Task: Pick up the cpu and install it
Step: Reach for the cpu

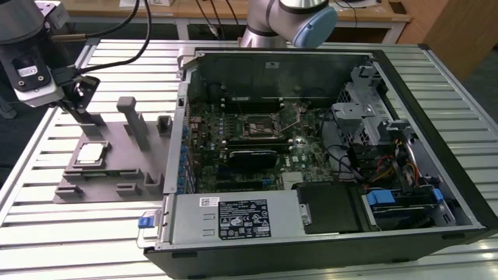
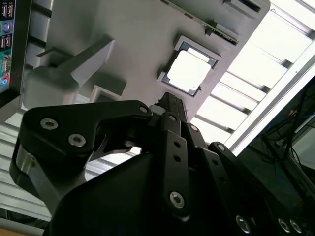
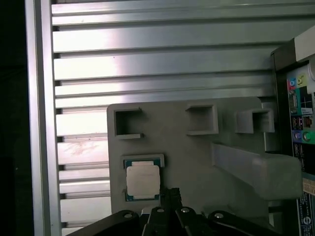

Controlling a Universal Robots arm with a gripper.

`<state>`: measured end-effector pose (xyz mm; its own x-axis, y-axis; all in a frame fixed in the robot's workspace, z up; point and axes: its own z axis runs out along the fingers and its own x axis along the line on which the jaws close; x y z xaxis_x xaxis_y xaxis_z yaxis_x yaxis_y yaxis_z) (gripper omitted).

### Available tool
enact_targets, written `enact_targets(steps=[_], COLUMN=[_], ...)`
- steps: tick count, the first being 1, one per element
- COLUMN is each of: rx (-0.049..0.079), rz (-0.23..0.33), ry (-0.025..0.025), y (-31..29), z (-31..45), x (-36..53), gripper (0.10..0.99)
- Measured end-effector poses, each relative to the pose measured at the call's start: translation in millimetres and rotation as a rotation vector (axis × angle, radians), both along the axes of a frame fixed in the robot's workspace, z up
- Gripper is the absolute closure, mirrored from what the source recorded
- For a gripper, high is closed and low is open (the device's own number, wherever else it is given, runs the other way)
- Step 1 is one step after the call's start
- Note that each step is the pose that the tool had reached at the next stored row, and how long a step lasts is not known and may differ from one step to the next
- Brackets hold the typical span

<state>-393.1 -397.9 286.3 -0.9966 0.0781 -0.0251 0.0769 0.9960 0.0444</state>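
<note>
Risk: a skewed grasp, I judge. The cpu (image 3: 142,181) is thin and sits low in its pocket, so a gripper (image 3: 171,192) arriving off-centre could scrape the pocket's rim or tip the chip.
Collision: the tall posts (image 1: 130,119) of the grey holder (image 1: 116,175) stand near the gripper and could be struck by a sideways move.
Seating: a chip carried tilted could land crooked in the socket (image 1: 260,125) and bend contacts.
Gripper: hovers beside the cpu and carries nothing. It is closed.
Cpu: in a square pocket of the holder on the desk (image 1: 78,233), at the exterior view's left, outside the computer case (image 1: 447,146).
Holder: one pocket holds the cpu. Three other pockets in the first wrist view look empty.
Computer case: side open, holding the motherboard (image 1: 304,151), drives and cables.
</note>
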Motion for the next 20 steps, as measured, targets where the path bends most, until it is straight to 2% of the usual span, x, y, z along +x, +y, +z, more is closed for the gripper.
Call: enact_targets(steps=[11,16,20], rx=[0.000,0.000,0.000], rz=[0.000,0.000,0.000], ry=[-0.0001,0.0002,-0.0001], y=[0.0,0.1,0.0], z=[-14.2,-14.1,-7.9], x=[-5.7,-5.9,-5.9], gripper=[0.980,0.980,0.980])
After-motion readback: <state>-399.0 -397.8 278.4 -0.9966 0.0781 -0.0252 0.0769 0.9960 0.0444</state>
